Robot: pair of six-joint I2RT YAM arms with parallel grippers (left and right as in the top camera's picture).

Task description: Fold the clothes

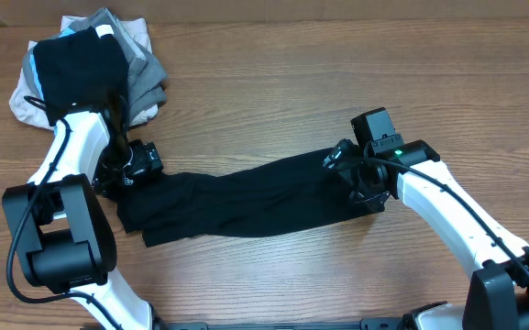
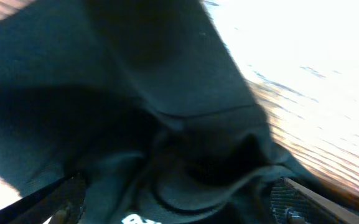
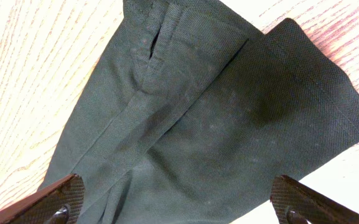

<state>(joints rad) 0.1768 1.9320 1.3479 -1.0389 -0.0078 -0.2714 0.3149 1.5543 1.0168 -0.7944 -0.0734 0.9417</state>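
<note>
Wooden bench (image 1: 273, 101), one only, fills the overhead view and carries everything else. One black shirt (image 1: 236, 202) lies on it as a long, rumpled band across the middle, running from about 9 o'clock to 3 o'clock and sagging a little toward 7 o'clock at its left end. One pile of garments (image 1: 99, 69) sits apart from it at 10 o'clock, black on top with grey, white and light blue showing at the edges.

Two white-and-black arms reach in from 6 o'clock: the left arm (image 1: 67, 156) and the right arm (image 1: 447, 206). The left claw (image 1: 136, 165) is at the shirt's 9 o'clock end, the right claw (image 1: 360, 179) above its 3 o'clock end.

Only the overhead view shows the pile and the whole length of the shirt. Only the right wrist view shows the weave, a stitched placket and two overlapping layers lying flat on the wood, with that claw's fingers (image 3: 61, 199) set wide apart above the cloth. The left wrist view is blurred: dark fabric heaps up close to the lens between fingers (image 2: 73, 190) that also stand apart, with a cropped white mark (image 2: 132, 219) at 6 o'clock, unreadable.
</note>
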